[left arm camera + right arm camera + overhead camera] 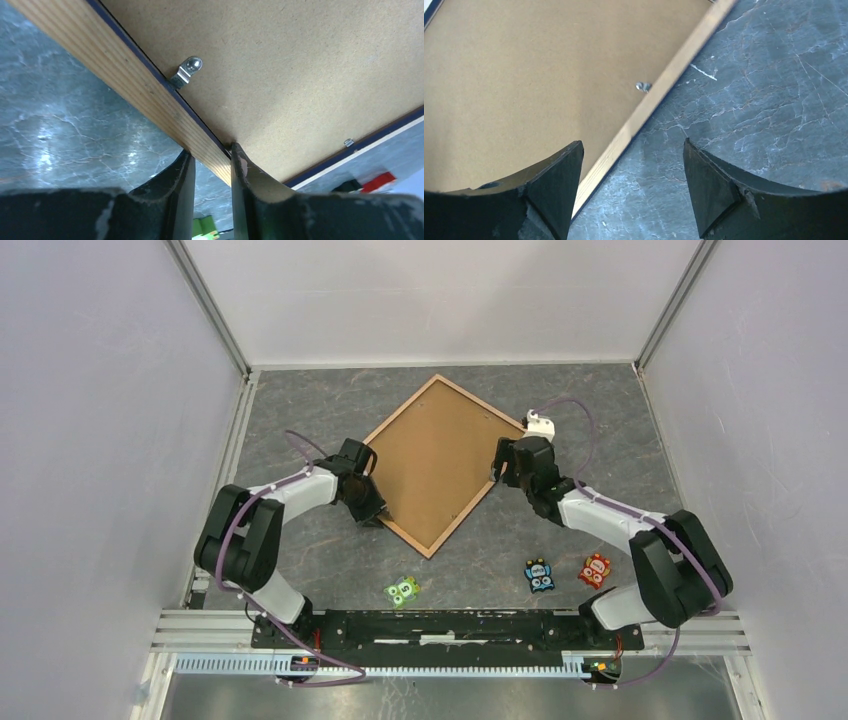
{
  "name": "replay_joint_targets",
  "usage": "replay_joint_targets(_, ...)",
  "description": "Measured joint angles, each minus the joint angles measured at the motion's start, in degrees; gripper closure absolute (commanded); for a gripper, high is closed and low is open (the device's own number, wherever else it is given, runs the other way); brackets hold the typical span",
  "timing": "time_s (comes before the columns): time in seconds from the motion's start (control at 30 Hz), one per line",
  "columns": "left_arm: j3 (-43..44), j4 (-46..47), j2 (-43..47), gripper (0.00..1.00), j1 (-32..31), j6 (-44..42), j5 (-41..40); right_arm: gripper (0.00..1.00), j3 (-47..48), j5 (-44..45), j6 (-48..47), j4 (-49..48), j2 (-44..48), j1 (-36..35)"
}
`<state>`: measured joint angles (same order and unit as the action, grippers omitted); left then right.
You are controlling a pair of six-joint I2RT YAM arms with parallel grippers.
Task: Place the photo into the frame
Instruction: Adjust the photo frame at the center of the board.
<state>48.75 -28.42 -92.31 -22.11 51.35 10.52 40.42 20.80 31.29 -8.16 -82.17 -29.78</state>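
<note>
Two left fingers astride the frame

The backing board hides whatever lies inside the frame. The left gripper covers part of its left rail. The green toy is clear enough to make out.

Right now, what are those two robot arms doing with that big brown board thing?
They are working on a picture frame that lies back side up on the table, with a brown backing board filling it. The left gripper is pinching the frame's wooden rail. The right gripper is open over the opposite edge and holds nothing. No photo can be seen from here.
</note>
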Motion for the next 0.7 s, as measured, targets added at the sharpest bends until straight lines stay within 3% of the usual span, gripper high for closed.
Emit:
replay_joint_targets(0.27, 5.68, -7.34, -1.55, 0.98, 0.66, -15.06, -6.25, 0.17, 3.28, -10.45, -10.91, 5.88, -0.02, 3.76)
replay_joint_targets(0.47, 5.20, -9.64, 0.44, 0.98, 0.76, -23.04, -13.16, 0.16, 7.96, -9.94, -19.23, 13.35, -0.68, 5.73)
replay_joint_targets(0.7, 4.15, -10.23, 1.73, 0.98, 0.92, -26.80, -15.32, 0.17, 9.11, -11.21, -24.44, 16.00, -1.29, 11.93)
